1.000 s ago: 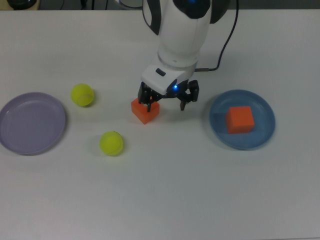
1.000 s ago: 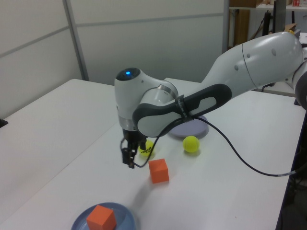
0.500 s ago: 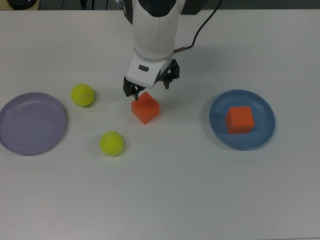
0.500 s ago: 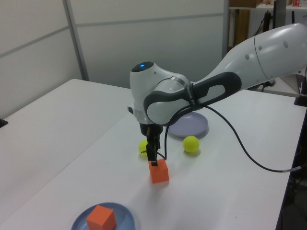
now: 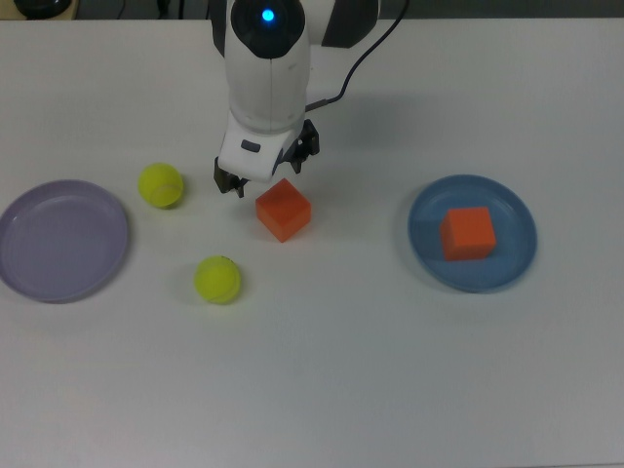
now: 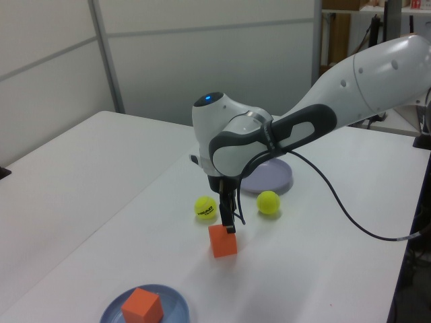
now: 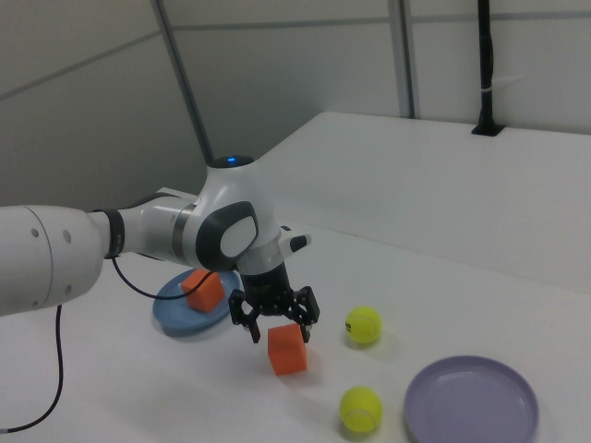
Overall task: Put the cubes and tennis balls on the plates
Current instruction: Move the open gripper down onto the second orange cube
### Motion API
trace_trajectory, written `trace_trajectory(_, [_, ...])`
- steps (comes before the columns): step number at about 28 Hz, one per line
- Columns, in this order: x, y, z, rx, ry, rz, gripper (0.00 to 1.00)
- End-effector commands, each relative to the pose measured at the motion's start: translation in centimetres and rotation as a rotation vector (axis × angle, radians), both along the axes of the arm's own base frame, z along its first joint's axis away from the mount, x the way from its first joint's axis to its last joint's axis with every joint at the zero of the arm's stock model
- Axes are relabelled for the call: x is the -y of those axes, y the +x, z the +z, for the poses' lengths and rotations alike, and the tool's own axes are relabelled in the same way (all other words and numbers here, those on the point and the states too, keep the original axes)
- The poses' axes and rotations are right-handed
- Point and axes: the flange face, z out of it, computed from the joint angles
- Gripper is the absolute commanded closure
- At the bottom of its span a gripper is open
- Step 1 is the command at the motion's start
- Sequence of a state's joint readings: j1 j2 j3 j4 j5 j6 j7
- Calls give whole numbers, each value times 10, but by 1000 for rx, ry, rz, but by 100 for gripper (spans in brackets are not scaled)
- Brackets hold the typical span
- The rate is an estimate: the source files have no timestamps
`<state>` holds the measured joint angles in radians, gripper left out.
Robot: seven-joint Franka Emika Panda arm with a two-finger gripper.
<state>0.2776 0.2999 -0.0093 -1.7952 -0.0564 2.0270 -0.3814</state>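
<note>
Top view shows the white desk [image 5: 341, 370] with the robot's black two-finger end effector [image 5: 265, 167] hovering just above and behind a matte orange-red cube [image 5: 284, 210] near the middle; its fingers [image 5: 227, 182] are spread wide and hold nothing (the right view shows the same wide spread over the cube [image 7: 287, 349]). A second orange-red cube [image 5: 468, 234] sits on the round medium-blue plate [image 5: 516, 258] at the top view's right. The round pale lavender plate [image 5: 58, 239] lies at the top view's left edge with nothing on it. One fuzzy yellow-green tennis ball [image 5: 161, 185] rests on the desk between the lavender plate and the end effector, and another tennis ball [image 5: 217, 280] lies nearer the camera, below and left of the loose cube. In the left view the fingertips [image 6: 229, 225] hang just over the loose cube's top.
</note>
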Motion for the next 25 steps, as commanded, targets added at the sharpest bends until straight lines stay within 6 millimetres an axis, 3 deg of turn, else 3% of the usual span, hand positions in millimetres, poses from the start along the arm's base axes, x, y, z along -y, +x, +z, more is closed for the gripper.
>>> trace_trajectory(1, [0, 3, -22, -5, 19, 20, 0])
trace_trajectory(7, [-7, 9, -42, 6, 22, 28, 0])
trace_trajectory(15, [-14, 10, -51, 8, 25, 28, 0])
trace_trajectory(17, [-18, 9, -52, 8, 28, 32, 20])
trace_trajectory(19, [-21, 8, -52, 6, 30, 12, 63])
trace_trajectory(21, [-23, 8, -51, 10, 32, -14, 91])
trace_trajectory(22, [-24, 8, -49, 15, 34, -25, 100])
trace_trajectory(25, [-25, 9, -45, 18, 48, -36, 100])
